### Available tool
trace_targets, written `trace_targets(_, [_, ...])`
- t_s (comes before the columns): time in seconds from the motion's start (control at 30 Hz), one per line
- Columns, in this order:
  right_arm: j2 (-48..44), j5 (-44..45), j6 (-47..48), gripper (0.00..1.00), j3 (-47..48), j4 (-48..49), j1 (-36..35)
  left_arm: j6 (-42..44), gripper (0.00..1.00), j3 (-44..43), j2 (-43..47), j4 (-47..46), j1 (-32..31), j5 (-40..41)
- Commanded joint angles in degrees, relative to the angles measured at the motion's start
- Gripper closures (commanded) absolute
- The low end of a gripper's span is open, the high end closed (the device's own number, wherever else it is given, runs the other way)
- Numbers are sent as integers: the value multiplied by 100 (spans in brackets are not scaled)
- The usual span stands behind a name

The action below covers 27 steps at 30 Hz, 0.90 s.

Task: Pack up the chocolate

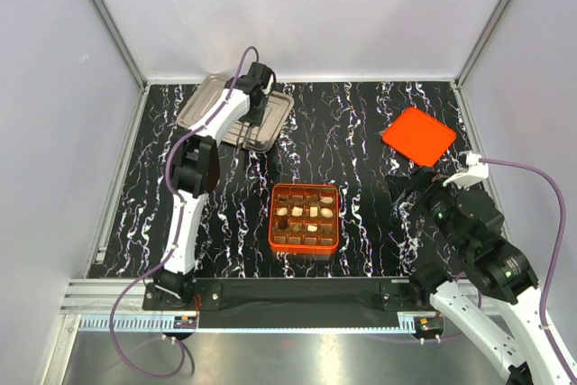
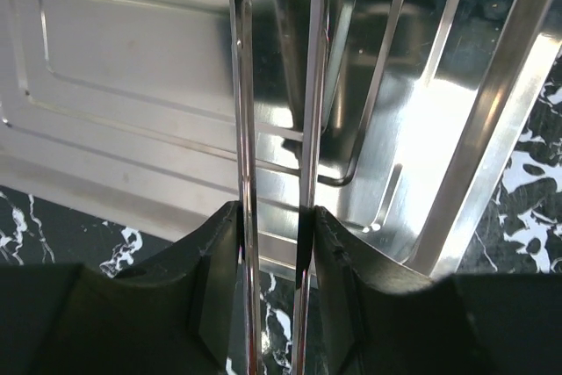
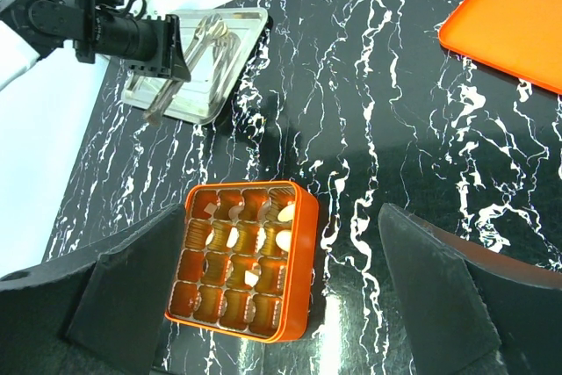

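Observation:
The orange box (image 1: 305, 247) with a brown grid of cells sits at table centre; it also shows in the right wrist view (image 3: 304, 261). Several cream-white chocolate pieces (image 1: 313, 213) lie in its cells (image 3: 285, 213); I cannot make out dark pieces. My left gripper (image 1: 256, 122) is over the metal tray (image 1: 203, 96) at the back left, shut on shiny metal tongs (image 2: 243, 129) whose two arms run between its fingers (image 2: 338, 252). My right gripper (image 1: 410, 188) is open and empty above the table, right of the box.
The orange lid (image 1: 418, 135) lies flat at the back right, also in the right wrist view (image 3: 518, 15). The tray (image 3: 250, 19) holds another metal utensil (image 3: 211, 37). Black marbled tabletop lies between box, tray and lid.

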<state>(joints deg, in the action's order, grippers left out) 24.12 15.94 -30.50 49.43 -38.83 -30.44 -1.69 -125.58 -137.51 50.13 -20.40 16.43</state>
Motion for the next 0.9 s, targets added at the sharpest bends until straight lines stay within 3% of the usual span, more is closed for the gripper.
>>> trace_targets(0.0, [-100, 84, -35, 0, -12, 148, -24, 55, 61, -10, 682, -3, -43, 159])
trace_targets(0.87, [-162, -56, -140, 0, -109, 104, -24, -428, 61, 1448, 2668, 1007, -543, 361])
